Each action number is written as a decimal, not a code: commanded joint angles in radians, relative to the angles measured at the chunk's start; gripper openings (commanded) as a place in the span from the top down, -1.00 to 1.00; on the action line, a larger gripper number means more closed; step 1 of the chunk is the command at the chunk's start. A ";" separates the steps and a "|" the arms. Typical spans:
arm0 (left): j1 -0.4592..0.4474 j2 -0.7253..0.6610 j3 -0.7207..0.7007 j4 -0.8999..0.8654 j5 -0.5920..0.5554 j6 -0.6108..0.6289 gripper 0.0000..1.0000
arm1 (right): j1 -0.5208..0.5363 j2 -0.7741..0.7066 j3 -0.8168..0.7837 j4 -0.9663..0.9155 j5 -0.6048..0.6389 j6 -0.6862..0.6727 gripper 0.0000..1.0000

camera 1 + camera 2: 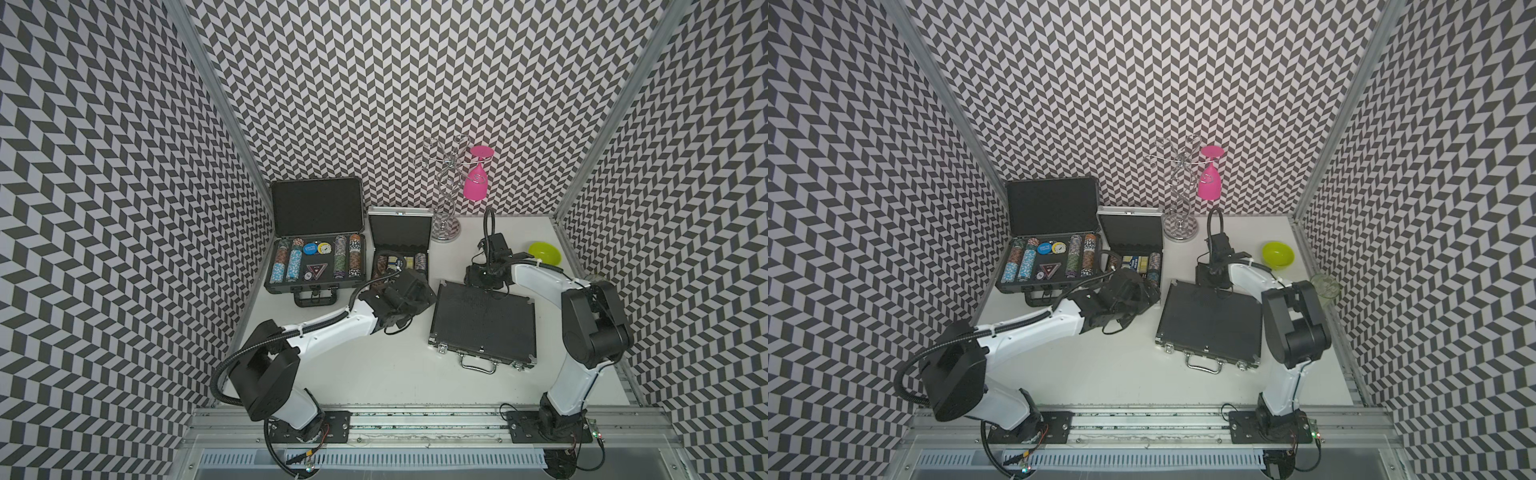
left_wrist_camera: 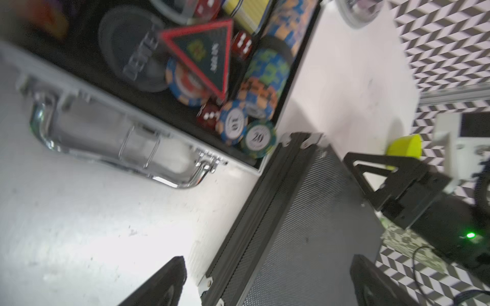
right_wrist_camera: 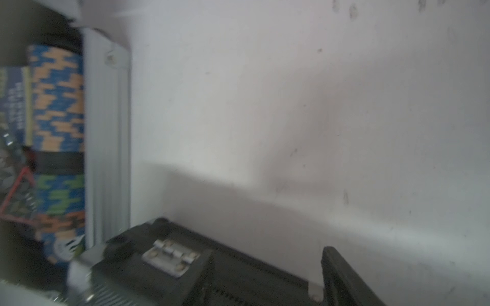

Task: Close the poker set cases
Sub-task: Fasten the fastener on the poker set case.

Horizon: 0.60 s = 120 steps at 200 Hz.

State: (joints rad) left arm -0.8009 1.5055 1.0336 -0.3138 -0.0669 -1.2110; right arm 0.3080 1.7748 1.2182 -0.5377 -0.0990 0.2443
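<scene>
Poker case (image 1: 484, 324) is lying shut; beside it, left gripper (image 2: 267, 259) is hovering wide apart, probably eyeing the open case (image 1: 399, 245); right gripper (image 1: 484, 279): opening low by the shut case's hinge edge.

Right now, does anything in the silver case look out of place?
Yes. Loose chips and a red die lie scattered near the silver case's front corner, outside the rows, partly under a triangular plaque.
</scene>
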 commanded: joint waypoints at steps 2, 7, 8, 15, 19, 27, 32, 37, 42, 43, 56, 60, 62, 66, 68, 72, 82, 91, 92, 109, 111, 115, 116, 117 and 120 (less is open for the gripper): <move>0.074 0.020 0.031 0.051 0.137 0.367 -0.99 | 0.082 -0.110 -0.009 -0.085 0.053 -0.019 -0.35; 0.095 0.035 0.041 0.053 0.183 0.423 -0.98 | 0.095 -0.127 -0.019 -0.087 0.058 -0.015 -0.36; 0.100 0.036 0.044 0.050 0.189 0.431 -0.98 | 0.097 -0.130 -0.022 -0.087 0.059 -0.014 -0.37; 0.120 0.053 0.063 0.021 0.188 0.470 -0.98 | 0.109 -0.147 -0.036 -0.087 0.059 -0.010 -0.39; 0.128 0.057 0.069 0.025 0.190 0.500 -0.98 | 0.113 -0.154 -0.043 -0.094 0.063 -0.008 -0.39; 0.143 0.067 0.083 0.037 0.212 0.565 -0.99 | 0.117 -0.162 -0.053 -0.115 0.082 -0.001 -0.40; 0.151 0.076 0.105 0.027 0.214 0.595 -0.99 | 0.118 -0.170 -0.064 -0.125 0.091 0.007 -0.40; 0.157 0.087 0.129 0.019 0.215 0.626 -0.99 | 0.119 -0.181 -0.078 -0.130 0.096 0.015 -0.40; 0.161 0.100 0.155 0.014 0.221 0.663 -0.99 | 0.124 -0.197 -0.095 -0.131 0.094 0.026 -0.40; 0.162 0.103 0.160 0.013 0.223 0.671 -0.98 | 0.125 -0.201 -0.098 -0.131 0.094 0.028 -0.40; 0.175 0.158 0.264 -0.031 0.232 0.766 -0.98 | 0.152 -0.251 -0.146 -0.133 0.094 0.054 -0.39; 0.178 0.177 0.296 -0.044 0.240 0.796 -0.97 | 0.167 -0.268 -0.158 -0.134 0.094 0.060 -0.38; 0.179 0.189 0.313 -0.051 0.246 0.808 -0.96 | 0.175 -0.277 -0.166 -0.133 0.093 0.062 -0.38; 0.183 0.213 0.347 -0.067 0.260 0.851 -0.96 | 0.189 -0.294 -0.176 -0.134 0.093 0.066 -0.38; 0.186 0.223 0.365 -0.072 0.266 0.861 -0.95 | 0.198 -0.302 -0.181 -0.136 0.093 0.070 -0.37; 0.190 0.245 0.394 -0.079 0.276 0.880 -0.94 | 0.216 -0.318 -0.188 -0.140 0.092 0.077 -0.36; 0.193 0.306 0.466 -0.104 0.287 0.924 -0.89 | 0.264 -0.353 -0.196 -0.159 0.111 0.093 -0.36; 0.194 0.359 0.525 -0.123 0.316 0.961 -0.81 | 0.311 -0.384 -0.200 -0.180 0.142 0.106 -0.36; 0.195 0.365 0.532 -0.125 0.320 0.964 -0.80 | 0.316 -0.388 -0.201 -0.183 0.144 0.108 -0.36; 0.198 0.451 0.619 -0.172 0.343 1.014 -0.72 | 0.386 -0.457 -0.223 -0.198 0.174 0.130 -0.38; 0.199 0.458 0.625 -0.174 0.346 1.016 -0.71 | 0.392 -0.468 -0.227 -0.197 0.177 0.132 -0.38; 0.201 0.470 0.631 -0.172 0.357 1.023 -0.69 | 0.406 -0.487 -0.236 -0.194 0.185 0.139 -0.38; 0.201 0.472 0.633 -0.171 0.363 1.025 -0.69 | 0.409 -0.491 -0.239 -0.195 0.186 0.141 -0.38; 0.202 0.474 0.634 -0.169 0.367 1.026 -0.69 | 0.412 -0.495 -0.243 -0.194 0.189 0.142 -0.38; 0.204 0.482 0.636 -0.166 0.379 1.030 -0.68 | 0.419 -0.510 -0.249 -0.193 0.193 0.149 -0.38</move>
State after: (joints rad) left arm -0.6090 1.9003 1.6108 -0.3935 0.2287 -0.3252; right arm 0.6643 1.3739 1.0000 -0.7155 0.0242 0.3351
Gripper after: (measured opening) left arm 0.859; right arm 0.687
